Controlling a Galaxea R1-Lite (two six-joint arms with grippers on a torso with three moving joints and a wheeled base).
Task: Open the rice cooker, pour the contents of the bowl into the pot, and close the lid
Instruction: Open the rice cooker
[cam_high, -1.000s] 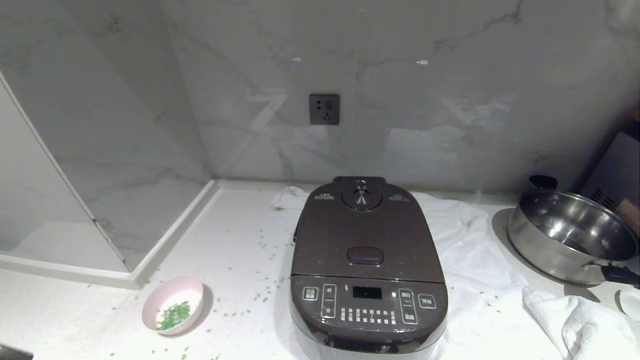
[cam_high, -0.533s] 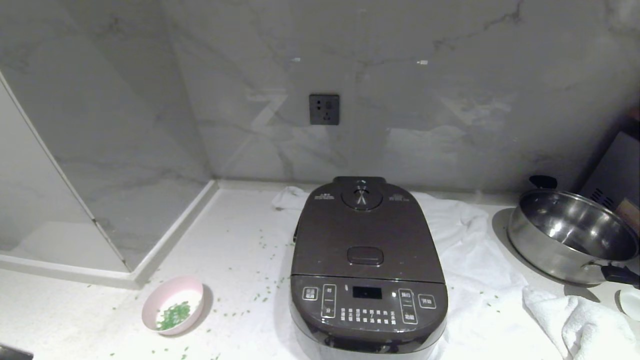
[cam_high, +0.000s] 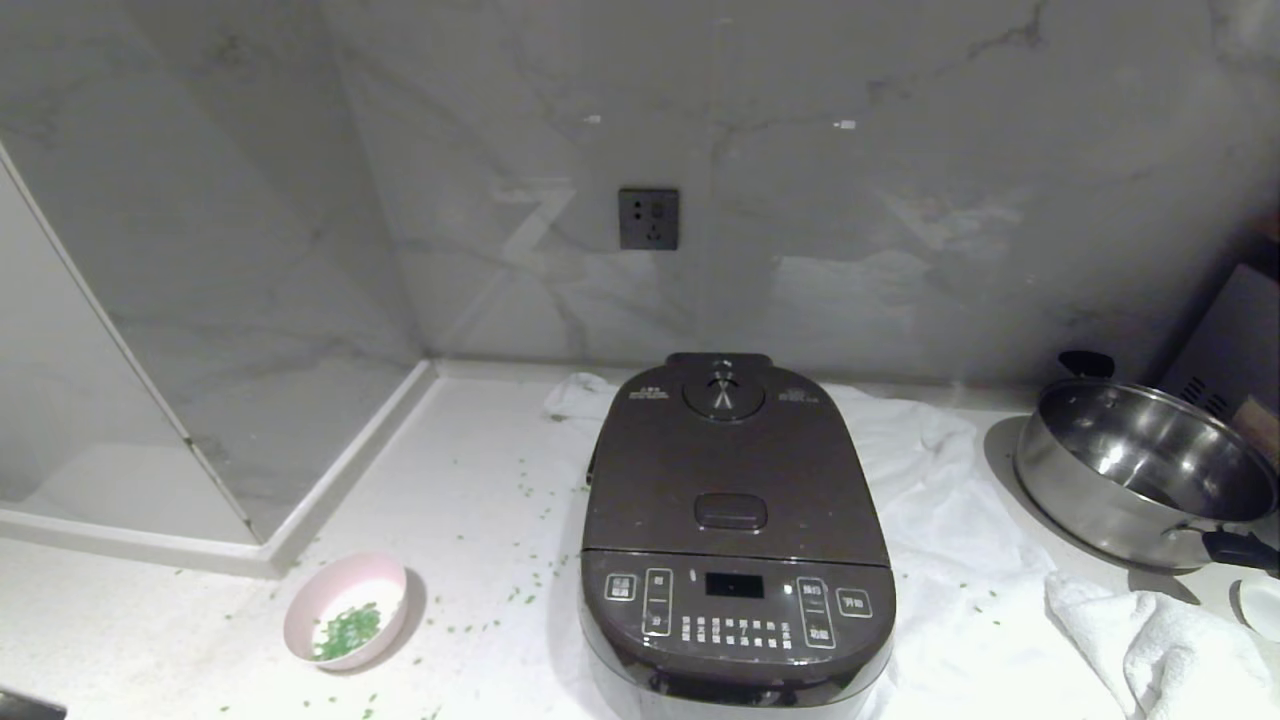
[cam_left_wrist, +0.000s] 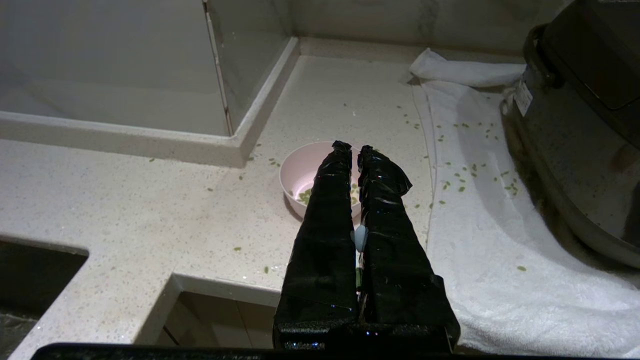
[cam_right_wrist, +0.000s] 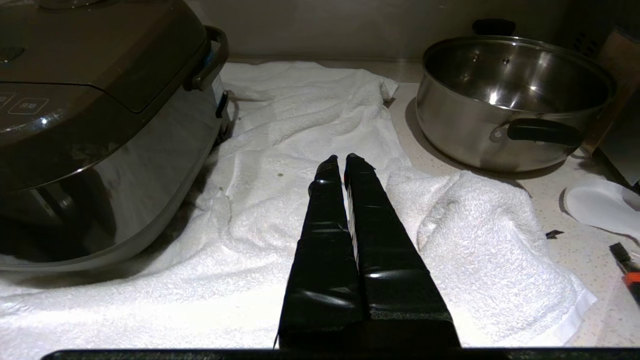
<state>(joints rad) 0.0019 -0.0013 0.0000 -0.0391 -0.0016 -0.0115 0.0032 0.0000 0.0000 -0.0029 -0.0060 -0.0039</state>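
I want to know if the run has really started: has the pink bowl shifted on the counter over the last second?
No. The pink bowl sits in the same spot, left of the rice cooker and just in front of the raised ledge corner.

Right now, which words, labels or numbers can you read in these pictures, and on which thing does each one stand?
"开始": on a button of the rice cooker, at the right end of its front panel.
Other panel buttons: white Chinese labels, too small to read.
Lid: white print beside the steam vent, too small.
Side sticker: unreadable.
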